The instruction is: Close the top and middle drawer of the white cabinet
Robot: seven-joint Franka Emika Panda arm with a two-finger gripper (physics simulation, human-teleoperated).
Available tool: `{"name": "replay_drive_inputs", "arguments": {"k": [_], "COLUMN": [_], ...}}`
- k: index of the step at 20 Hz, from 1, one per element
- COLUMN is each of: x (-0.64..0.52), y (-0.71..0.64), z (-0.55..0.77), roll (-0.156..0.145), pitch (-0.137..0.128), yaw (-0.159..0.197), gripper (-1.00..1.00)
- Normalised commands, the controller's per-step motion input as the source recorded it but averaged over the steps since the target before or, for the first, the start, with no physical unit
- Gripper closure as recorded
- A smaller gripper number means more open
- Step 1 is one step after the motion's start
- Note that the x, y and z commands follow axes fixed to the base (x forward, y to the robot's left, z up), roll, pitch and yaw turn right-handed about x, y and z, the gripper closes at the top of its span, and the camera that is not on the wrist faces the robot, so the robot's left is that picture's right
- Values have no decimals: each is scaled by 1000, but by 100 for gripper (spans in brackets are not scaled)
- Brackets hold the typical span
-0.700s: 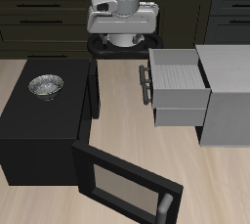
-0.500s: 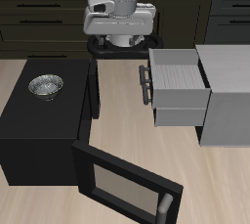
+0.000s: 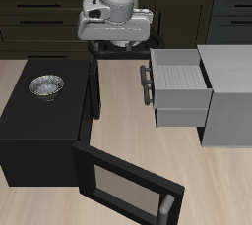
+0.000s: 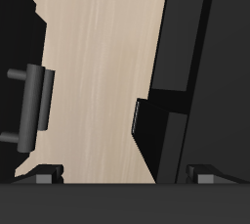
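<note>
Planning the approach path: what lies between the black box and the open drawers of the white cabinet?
Only bare table between black box and drawers, shown in the exterior view.

I can read no text, label, brand, number or sign anywhere in either view. The white cabinet (image 3: 224,96), its drawers (image 3: 180,75) and the black box (image 3: 41,121) all show plain, unmarked faces.

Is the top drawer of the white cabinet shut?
No, the top drawer sticks out from the white cabinet, its inside showing from above.
</note>
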Motion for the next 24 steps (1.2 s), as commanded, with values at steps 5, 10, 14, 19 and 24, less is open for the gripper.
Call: {"name": "replay_drive_inputs", "arguments": {"k": [5, 10, 14, 19, 24], "x": [141, 7, -58, -72, -8], "y": [76, 70, -10, -61, 16], "z": [-86, -109, -176, -174, -54], "roll": [7, -8, -48, -42, -61], "pitch": [11, -26, -1, -2, -34], "yaw": [26, 129, 168, 188, 176], "gripper": [-100, -100, -100, -100, -100]}}
